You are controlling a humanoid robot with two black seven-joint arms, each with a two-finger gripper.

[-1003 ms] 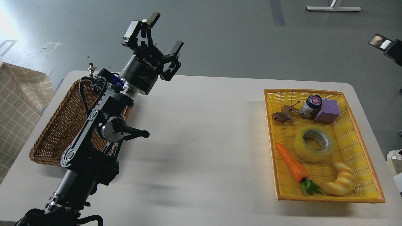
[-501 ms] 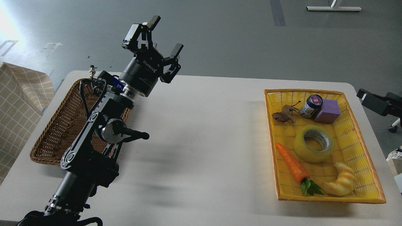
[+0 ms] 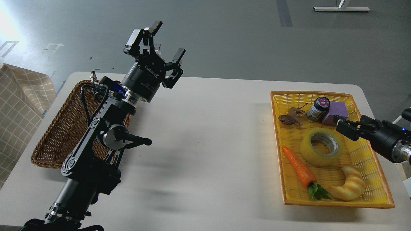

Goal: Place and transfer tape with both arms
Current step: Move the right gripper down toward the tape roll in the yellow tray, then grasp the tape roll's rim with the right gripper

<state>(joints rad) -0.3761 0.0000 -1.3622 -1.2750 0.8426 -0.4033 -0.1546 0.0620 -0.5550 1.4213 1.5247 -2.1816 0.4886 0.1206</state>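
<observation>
The tape [image 3: 321, 147], a translucent yellow roll with a grey-white core, lies flat in the middle of the yellow basket [image 3: 379, 179] at the right of the table. My right gripper [image 3: 343, 127] comes in from the right edge and hovers over the basket, just above and to the right of the tape, not touching it. Its two dark fingers look apart and empty. My left gripper [image 3: 166, 40] is open and empty, raised high over the table's far left, by the brown wicker basket [image 3: 54, 134].
In the yellow basket with the tape lie a toy carrot [image 3: 298, 166], a pale croissant toy [image 3: 350, 187], a purple block [image 3: 337, 110], a small jar [image 3: 318, 108] and a brown animal figure [image 3: 289, 118]. A checked cloth [image 3: 19, 96] lies at the left edge.
My right arm has swung in from the upper right and come down over the yellow basket, close to the tape. My left arm has barely moved.
</observation>
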